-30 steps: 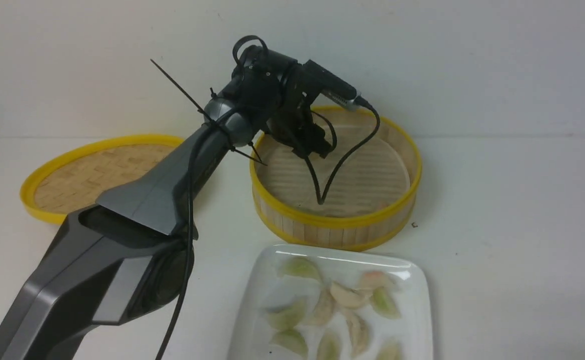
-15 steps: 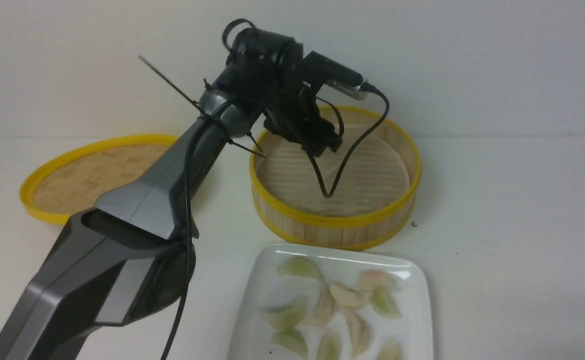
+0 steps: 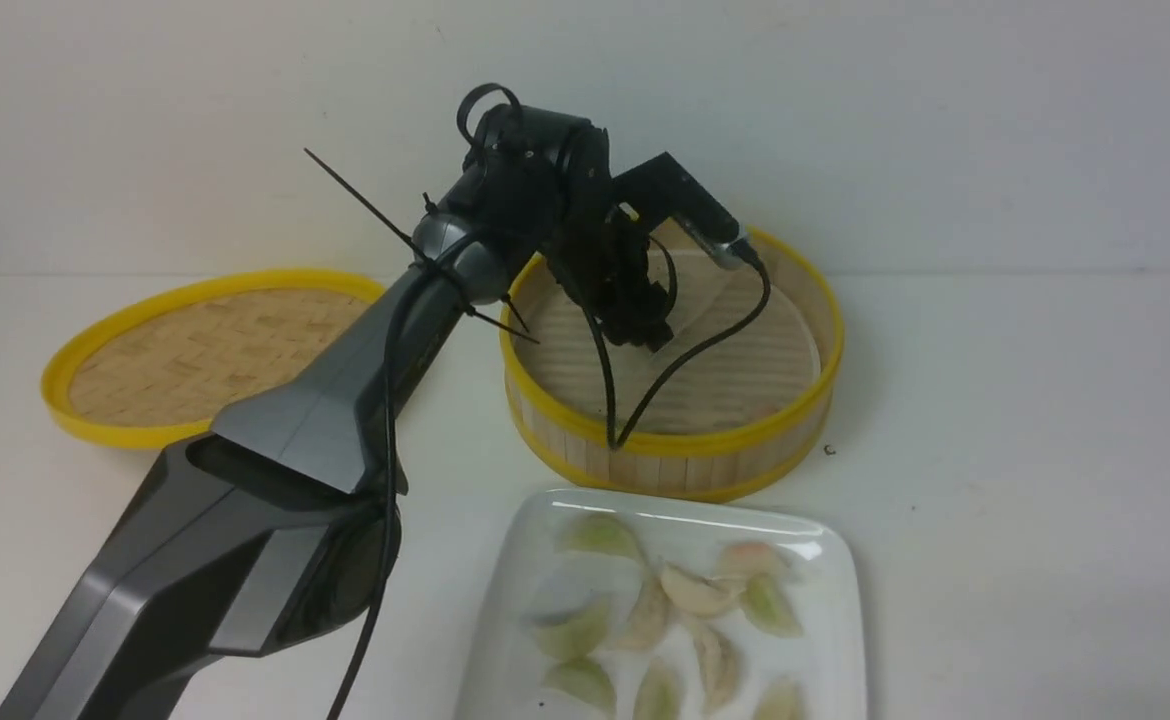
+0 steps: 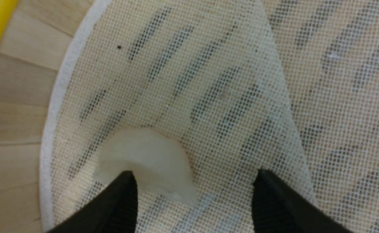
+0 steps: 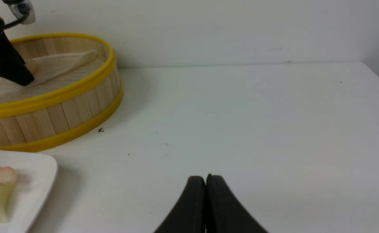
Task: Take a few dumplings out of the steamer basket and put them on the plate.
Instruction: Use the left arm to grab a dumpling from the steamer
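Steamer basket (image 3: pixel 705 442): stands far, just beyond the plate; has its lid (image 3: pixel 180 355) off, to the left on the table (image 3: pixel 1025 480).
Dumpling in basket (image 4: pixel 154 161): lies on the liner (image 4: pixel 205 19), near the wall; shows no lift.
Pinkish patch (image 3: pixel 763 410): shows at the near right inner wall; probably counts as another dumpling left behind.
Left gripper (image 4: pixel 194 191): hangs inside the basket with jaws wide apart; holds nothing; has one fingertip overlapping part of the dumpling in view, contact impossible to confirm.
Right gripper (image 5: pixel 205 178): points over the table at the right with tips together; grips nothing visible; takes no part at present.
Plate (image 3: pixel 835 650): sits near, by the basket; bears ten visible dumplings (image 3: pixel 697 592), green and pale; runs out of frame on the near side, so full count not possible.
Transfer: appears well advanced, probably enough for "a few" already; leaves at least one dumpling in the basket, apparently the present target.
Next move: calls for centring the open jaws around the dumpling, then a light squeeze.
Risk: could pinch the liner or crush soft dough.
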